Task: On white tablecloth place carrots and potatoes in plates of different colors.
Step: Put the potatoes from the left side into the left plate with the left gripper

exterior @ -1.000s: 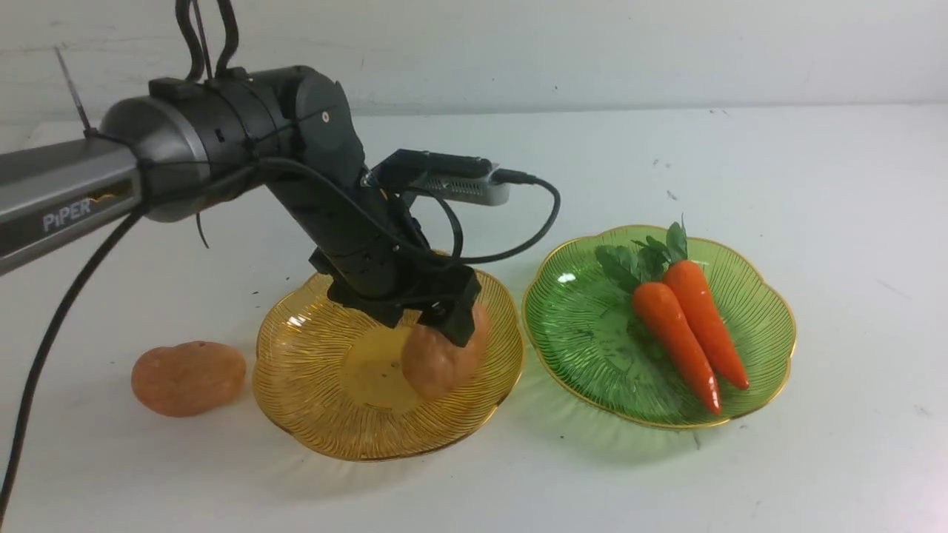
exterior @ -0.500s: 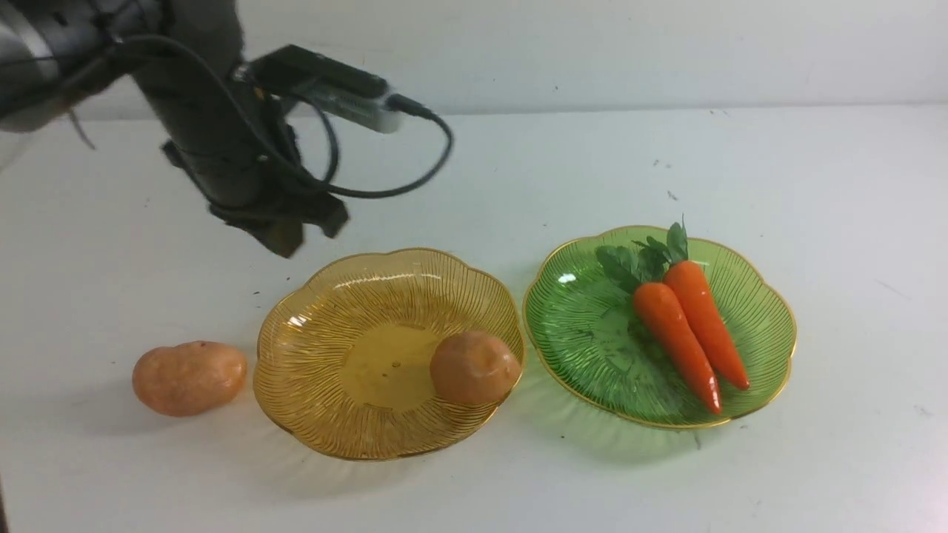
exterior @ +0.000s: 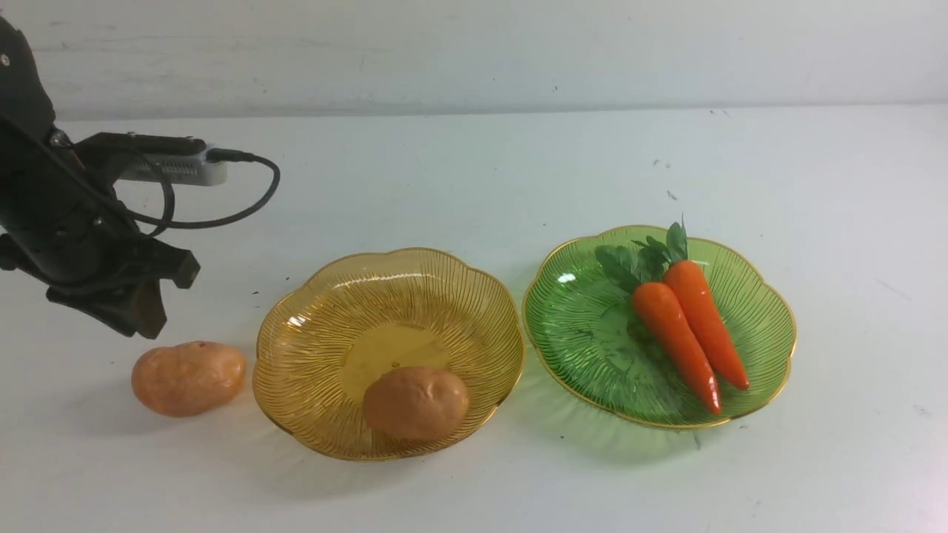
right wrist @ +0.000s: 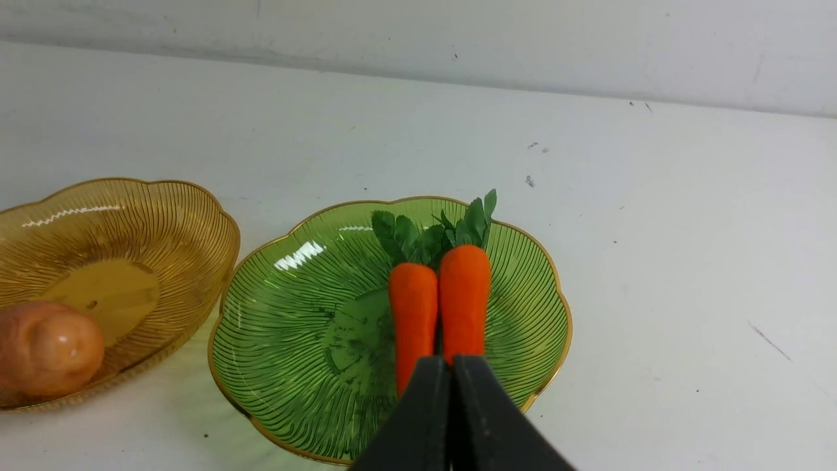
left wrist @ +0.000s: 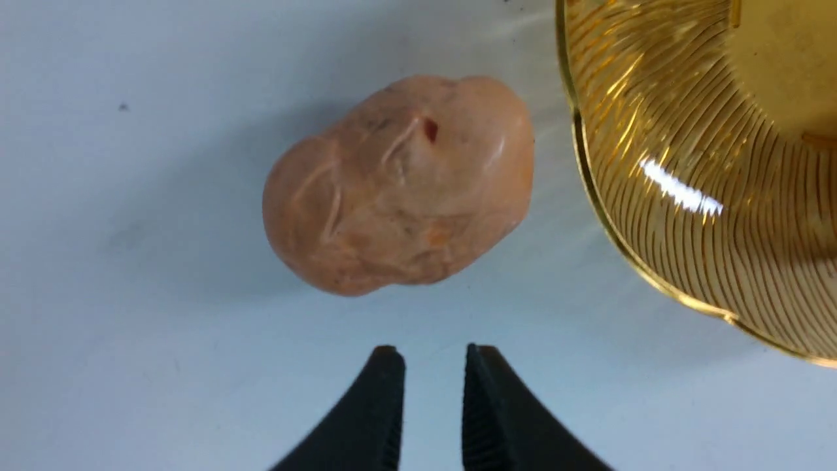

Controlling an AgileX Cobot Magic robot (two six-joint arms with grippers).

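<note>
Two orange carrots [exterior: 678, 340] [right wrist: 412, 314] with green tops lie side by side in the green plate [exterior: 585, 333] [right wrist: 294, 314]. One potato [exterior: 415, 403] [right wrist: 46, 350] rests in the amber plate [exterior: 318, 348] [left wrist: 686, 163], toward its front rim. A second potato [exterior: 188, 377] [left wrist: 399, 183] lies on the white tablecloth [exterior: 474, 178] just left of the amber plate. My left gripper [exterior: 144, 314] [left wrist: 433, 353] hovers just behind and above that loose potato, its jaws a narrow gap apart with nothing between them. My right gripper [right wrist: 451, 363] is shut and empty, on the near side of the green plate.
The two plates stand almost rim to rim in the middle of the cloth. A white wall runs along the back edge. The left arm's black cable [exterior: 222, 215] loops out to the right above the cloth.
The left gripper let the potato go into the amber plate, lifted away and swung left to above the loose potato. The released potato rolled toward the plate's front rim.
</note>
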